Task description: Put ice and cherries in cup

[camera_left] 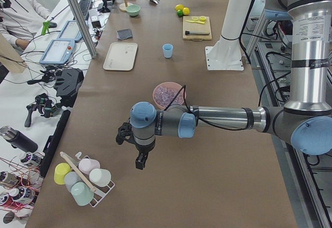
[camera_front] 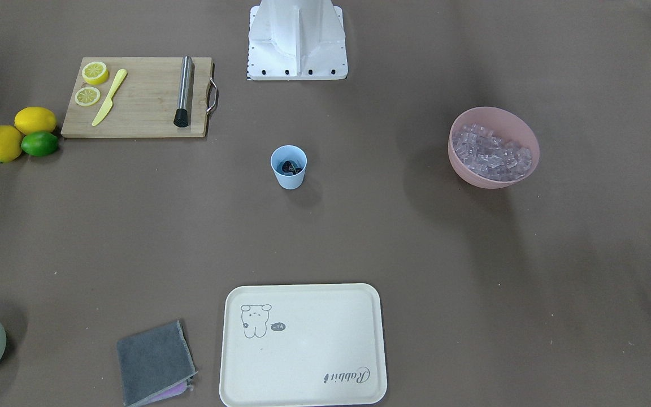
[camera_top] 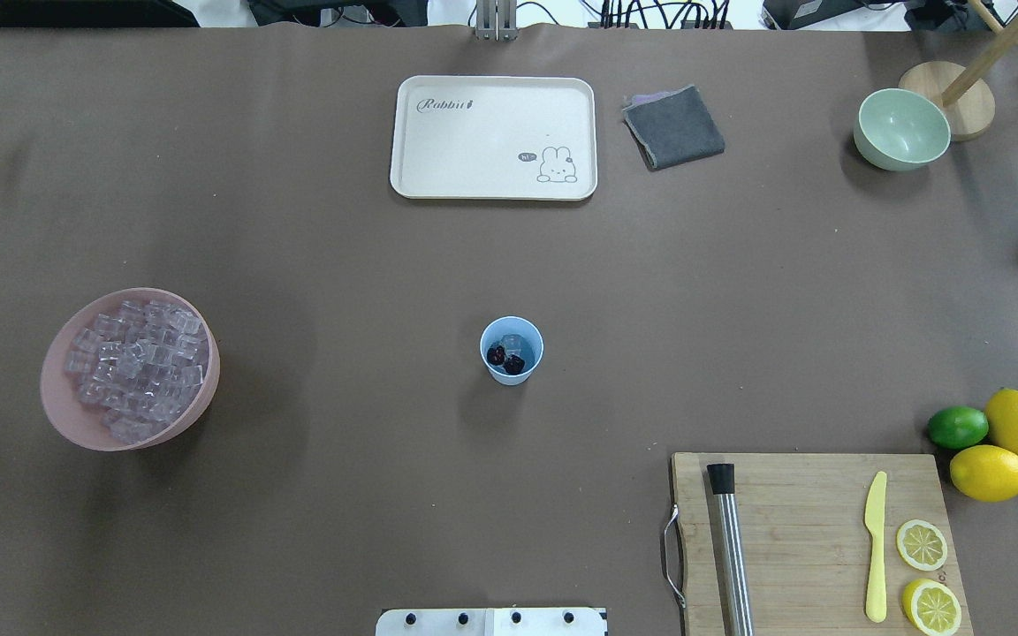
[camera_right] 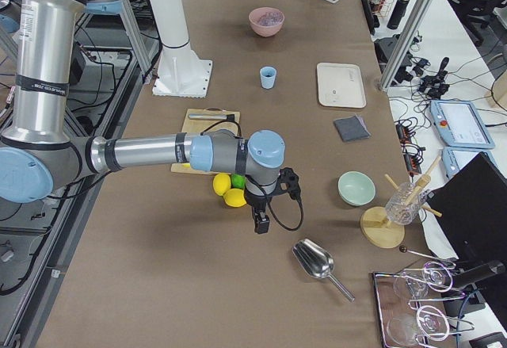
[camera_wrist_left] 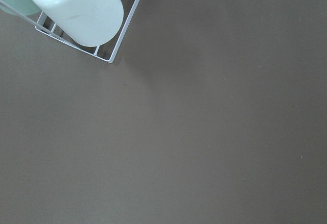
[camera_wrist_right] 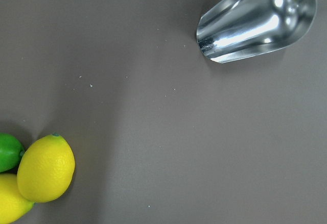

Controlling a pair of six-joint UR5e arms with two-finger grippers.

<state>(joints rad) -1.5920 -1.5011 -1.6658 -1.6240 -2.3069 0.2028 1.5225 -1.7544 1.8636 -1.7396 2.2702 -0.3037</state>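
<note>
The light blue cup [camera_top: 511, 350] stands upright at the table's middle, also seen from the front [camera_front: 289, 167]. Dark cherries [camera_top: 505, 358] lie inside it beside a clear ice cube [camera_top: 513, 343]. More ice [camera_top: 138, 367] fills the pink bowl [camera_top: 67, 415] on the left side. My left gripper [camera_left: 140, 160] hangs over bare table near the left end, far from the cup; I cannot tell whether it is open or shut. My right gripper [camera_right: 261, 223] hovers near the right end beside the lemons [camera_right: 230, 192]; whether it is open or shut I cannot tell.
A wooden cutting board [camera_top: 809, 530] carries a steel muddler, a yellow knife and lemon slices. Lemons and a lime [camera_top: 958, 427] sit beside it. A cream tray [camera_top: 491, 137], grey cloth [camera_top: 673, 128], green bowl [camera_top: 902, 128], metal scoop [camera_wrist_right: 255, 20] and cup rack [camera_wrist_left: 82, 15] lie around.
</note>
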